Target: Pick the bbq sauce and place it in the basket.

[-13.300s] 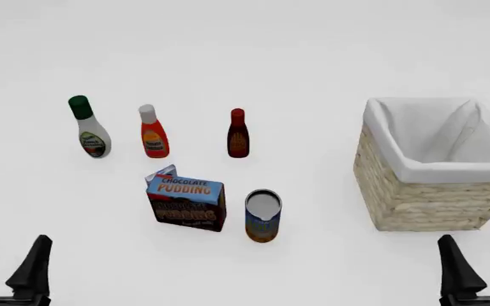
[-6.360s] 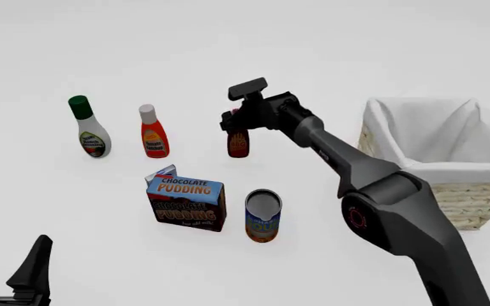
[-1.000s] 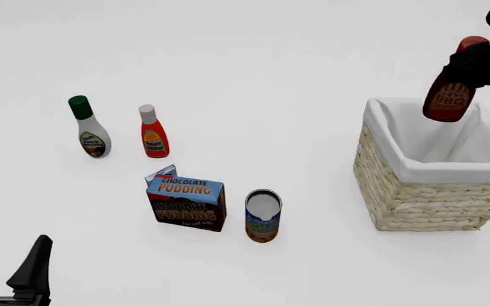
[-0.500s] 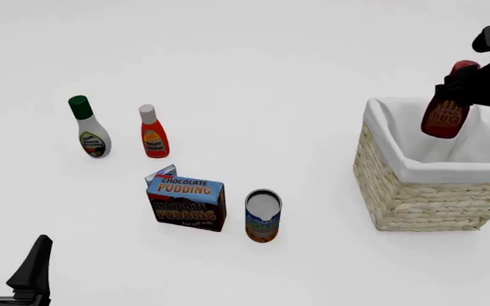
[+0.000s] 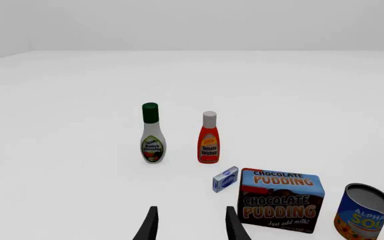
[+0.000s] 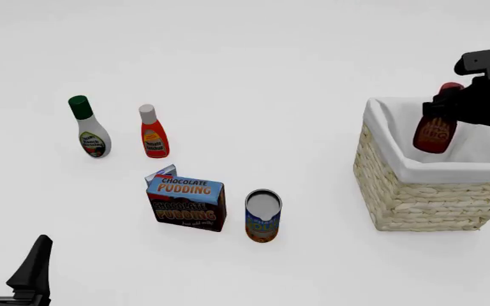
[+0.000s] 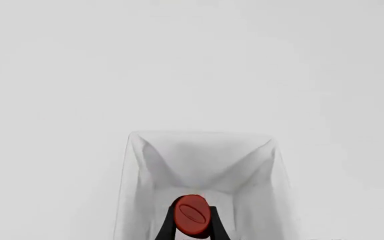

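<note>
The right gripper (image 6: 454,102) pinches the bbq sauce (image 6: 435,131) by its neck (cap up) over the basket (image 6: 415,191), so it can drop inside.

On the surface (image 6: 254,57), the ranch dressing bottle (image 6: 89,127) stands farthest left, the ketchup bottle (image 6: 152,132) just to its right. Nearer the arms, the chocolate pudding box (image 6: 186,201) sits left of the soup can (image 6: 263,214), with a small carton (image 6: 160,173) behind the box. The basket (image 6: 423,191) is well apart on the right; the bbq sauce (image 6: 435,127) hangs tilted over its opening.
</note>
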`<state>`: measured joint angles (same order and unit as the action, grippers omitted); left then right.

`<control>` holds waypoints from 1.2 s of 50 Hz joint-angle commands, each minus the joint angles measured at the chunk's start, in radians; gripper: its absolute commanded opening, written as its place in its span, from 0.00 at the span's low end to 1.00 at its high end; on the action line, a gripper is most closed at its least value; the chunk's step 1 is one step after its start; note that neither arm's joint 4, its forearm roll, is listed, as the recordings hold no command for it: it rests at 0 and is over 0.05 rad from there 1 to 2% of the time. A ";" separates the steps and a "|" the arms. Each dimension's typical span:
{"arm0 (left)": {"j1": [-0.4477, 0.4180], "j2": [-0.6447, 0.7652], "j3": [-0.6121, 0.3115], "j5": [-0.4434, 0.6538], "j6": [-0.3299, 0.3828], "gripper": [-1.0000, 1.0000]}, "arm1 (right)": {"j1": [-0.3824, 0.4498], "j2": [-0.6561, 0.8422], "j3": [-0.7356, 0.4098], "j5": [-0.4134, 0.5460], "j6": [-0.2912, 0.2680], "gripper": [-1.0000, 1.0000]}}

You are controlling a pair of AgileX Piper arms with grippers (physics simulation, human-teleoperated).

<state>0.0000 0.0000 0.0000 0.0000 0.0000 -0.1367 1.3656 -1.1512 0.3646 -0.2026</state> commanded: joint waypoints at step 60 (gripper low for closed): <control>0.000 0.000 0.000 0.000 0.000 1.00 | -0.057 0.147 0.060 -0.142 0.045 1.00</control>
<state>0.0000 0.0000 0.0000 0.0000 0.0000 -0.1901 1.5202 -1.0807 0.2110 -0.1574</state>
